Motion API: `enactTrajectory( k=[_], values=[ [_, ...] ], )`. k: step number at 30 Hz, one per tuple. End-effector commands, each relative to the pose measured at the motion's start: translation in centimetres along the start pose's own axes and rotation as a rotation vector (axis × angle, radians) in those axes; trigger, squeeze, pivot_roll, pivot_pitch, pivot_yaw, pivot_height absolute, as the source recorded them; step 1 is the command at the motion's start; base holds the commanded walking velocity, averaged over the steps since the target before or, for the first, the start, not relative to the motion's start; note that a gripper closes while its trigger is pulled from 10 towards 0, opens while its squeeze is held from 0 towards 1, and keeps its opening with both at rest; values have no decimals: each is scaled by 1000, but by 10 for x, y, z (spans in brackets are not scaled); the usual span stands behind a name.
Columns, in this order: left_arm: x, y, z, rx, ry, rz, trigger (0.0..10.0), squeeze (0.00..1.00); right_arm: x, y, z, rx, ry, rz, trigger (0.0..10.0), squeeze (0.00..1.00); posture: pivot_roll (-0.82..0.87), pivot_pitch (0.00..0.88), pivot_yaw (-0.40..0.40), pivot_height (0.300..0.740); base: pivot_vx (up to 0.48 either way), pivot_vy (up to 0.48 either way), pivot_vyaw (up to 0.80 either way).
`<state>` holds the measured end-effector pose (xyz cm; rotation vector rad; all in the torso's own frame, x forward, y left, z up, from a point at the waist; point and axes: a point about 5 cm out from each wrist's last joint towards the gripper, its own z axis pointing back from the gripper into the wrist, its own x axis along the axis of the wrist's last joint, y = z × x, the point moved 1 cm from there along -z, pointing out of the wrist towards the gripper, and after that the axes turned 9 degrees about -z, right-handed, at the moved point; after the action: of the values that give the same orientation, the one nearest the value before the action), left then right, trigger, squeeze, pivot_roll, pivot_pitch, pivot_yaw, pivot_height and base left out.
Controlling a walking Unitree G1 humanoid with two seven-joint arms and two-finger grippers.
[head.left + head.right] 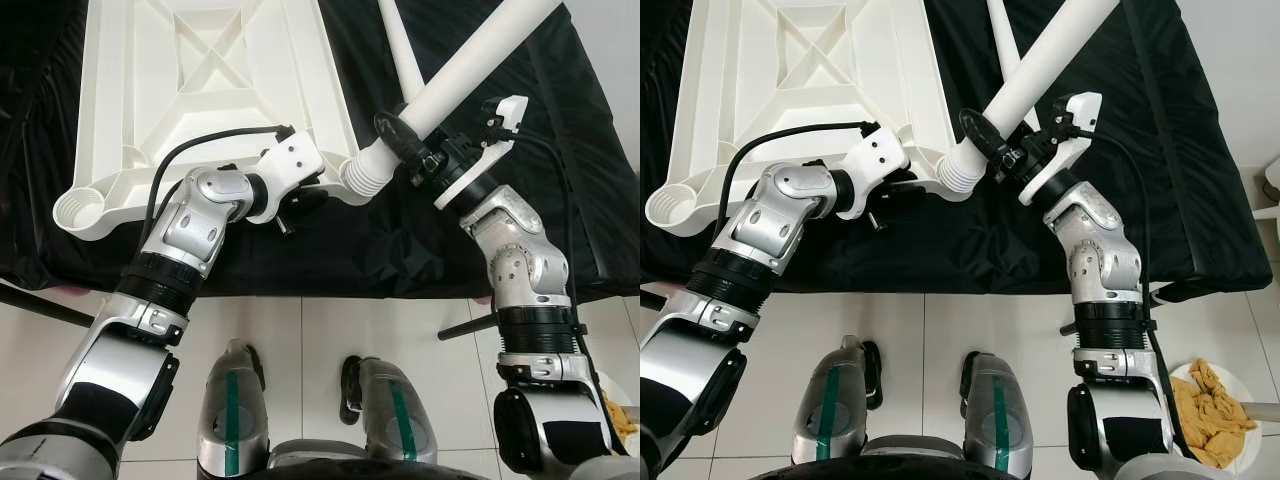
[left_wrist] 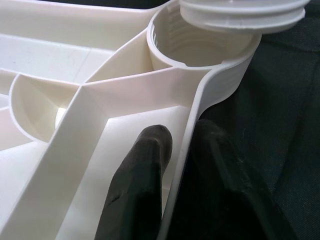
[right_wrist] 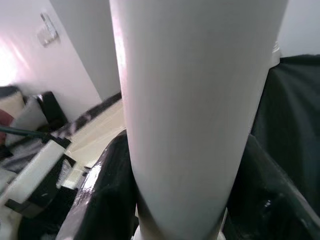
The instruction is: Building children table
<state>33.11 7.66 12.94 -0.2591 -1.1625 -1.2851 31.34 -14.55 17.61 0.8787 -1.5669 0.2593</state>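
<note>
While the upturned tabletop (image 1: 190, 90) lies on the black cloth (image 1: 400, 250), I see my left gripper (image 2: 182, 165) pinching its rim near the corner socket (image 2: 200, 50). My right gripper (image 1: 405, 135) clamps the leg (image 1: 470, 65), whose threaded end (image 1: 365, 172) sits tilted at that socket.

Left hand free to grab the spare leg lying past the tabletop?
Probably not as is: the left hand is clamped on the tabletop rim, and the spare leg lies beyond the leg held by the right hand.
</note>
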Motion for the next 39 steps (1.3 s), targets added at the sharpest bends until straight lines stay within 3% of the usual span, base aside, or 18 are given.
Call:
enactTrajectory(
  k=[1,12,20,24,28,31,39],
  values=[
    [-18,12,11,137,80,24,10000,0,-11,-9,5,-60,77,19,10000,0,17,73,-34,740,0,0,0],
    [-18,12,11,142,77,22,10000,0,-12,-19,8,-107,96,48,10000,0,15,71,-37,740,0,0,0],
    [-13,11,10,141,63,17,10000,0,-1,11,-9,46,12,35,10000,0,13,61,-36,740,0,0,0],
    [-12,10,9,138,59,13,10000,0,-2,16,-15,69,4,26,10000,0,15,57,-36,740,0,0,0],
    [-11,10,8,138,57,8,10000,0,-4,14,-17,68,11,17,10000,0,15,57,-38,740,0,0,0],
    [-10,9,9,139,53,7,10000,0,-10,1,-12,-10,51,39,10000,0,17,58,-42,740,0,0,0],
    [-9,9,9,145,50,5,10000,0,-13,-9,-4,-69,96,73,10000,0,11,64,-40,740,0,0,0]
  ],
)
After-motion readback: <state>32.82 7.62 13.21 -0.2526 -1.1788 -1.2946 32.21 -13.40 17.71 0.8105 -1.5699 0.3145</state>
